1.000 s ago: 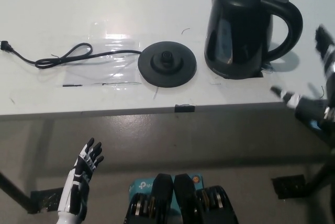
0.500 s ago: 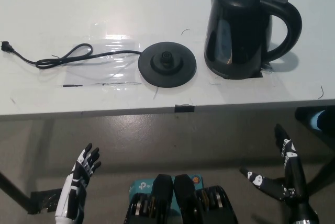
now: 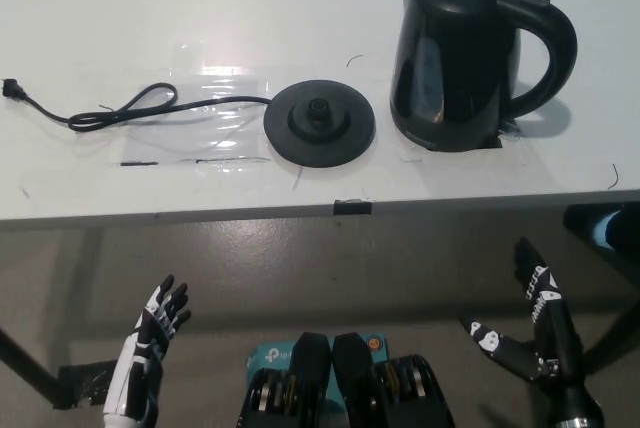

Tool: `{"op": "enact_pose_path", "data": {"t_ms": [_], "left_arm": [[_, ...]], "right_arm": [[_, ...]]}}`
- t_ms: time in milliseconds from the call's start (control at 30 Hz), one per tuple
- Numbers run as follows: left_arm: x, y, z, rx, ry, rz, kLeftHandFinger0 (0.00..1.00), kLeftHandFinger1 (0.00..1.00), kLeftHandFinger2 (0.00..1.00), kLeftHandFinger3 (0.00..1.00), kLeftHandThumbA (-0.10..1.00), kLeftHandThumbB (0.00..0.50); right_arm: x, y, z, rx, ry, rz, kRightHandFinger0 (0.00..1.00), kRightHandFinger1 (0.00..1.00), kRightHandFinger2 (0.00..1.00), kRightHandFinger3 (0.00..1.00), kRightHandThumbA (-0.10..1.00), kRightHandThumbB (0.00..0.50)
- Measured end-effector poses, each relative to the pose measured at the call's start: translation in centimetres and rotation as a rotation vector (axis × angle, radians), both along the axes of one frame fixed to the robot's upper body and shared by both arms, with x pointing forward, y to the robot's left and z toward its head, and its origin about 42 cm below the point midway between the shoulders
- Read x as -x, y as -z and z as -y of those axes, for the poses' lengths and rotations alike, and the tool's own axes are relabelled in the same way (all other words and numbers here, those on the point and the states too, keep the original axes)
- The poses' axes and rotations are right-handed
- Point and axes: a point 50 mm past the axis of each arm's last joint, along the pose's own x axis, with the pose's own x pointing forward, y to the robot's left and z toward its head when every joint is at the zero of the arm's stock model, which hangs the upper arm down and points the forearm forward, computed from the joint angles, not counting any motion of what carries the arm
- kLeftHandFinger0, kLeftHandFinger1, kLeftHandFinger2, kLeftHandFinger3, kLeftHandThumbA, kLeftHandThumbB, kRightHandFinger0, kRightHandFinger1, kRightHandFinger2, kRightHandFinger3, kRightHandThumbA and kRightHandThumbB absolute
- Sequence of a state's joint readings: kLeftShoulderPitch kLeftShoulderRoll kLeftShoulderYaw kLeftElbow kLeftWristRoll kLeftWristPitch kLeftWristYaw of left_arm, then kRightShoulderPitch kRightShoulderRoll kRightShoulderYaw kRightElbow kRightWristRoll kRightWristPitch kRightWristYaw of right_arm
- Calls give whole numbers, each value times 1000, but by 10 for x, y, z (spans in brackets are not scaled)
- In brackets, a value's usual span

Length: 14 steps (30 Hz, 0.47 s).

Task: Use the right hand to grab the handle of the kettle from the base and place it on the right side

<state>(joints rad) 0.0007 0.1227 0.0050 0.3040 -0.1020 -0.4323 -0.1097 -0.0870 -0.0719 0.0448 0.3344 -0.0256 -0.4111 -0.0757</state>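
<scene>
Kettle (image 3: 470,53) already parked off its base, and the right hand has backed away

Closest in, the right hand (image 3: 535,333) has dropped from up by the table's right edge a second ago to low below the table (image 3: 90,8), fingers spread, holding nothing; over the last half second it barely shifts. The left hand (image 3: 150,343) rests low at the lower left, open too. Up on the table, the base (image 3: 319,124) sits bare with its cord (image 3: 110,108) trailing left, and the kettle stands upright just right of it. Looks like the placing is done, honestly.
</scene>
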Motion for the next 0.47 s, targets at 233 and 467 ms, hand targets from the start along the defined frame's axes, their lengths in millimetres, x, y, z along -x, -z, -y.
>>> {"op": "enact_pose_path", "data": {"t_ms": [233, 467], "left_arm": [[0, 0, 0, -1, -2, 1, 1000, 1000, 1000, 1000, 1000, 481], [4, 1, -2, 0, -13, -5, 987, 1000, 1000, 1000, 1000, 499]], "right_arm": [[-4, -3, 0, 1, -11, 13, 1000, 1000, 1000, 1000, 868, 193], [-8, -7, -3, 14, -26, 26, 1000, 1000, 1000, 1000, 920, 239]]}}
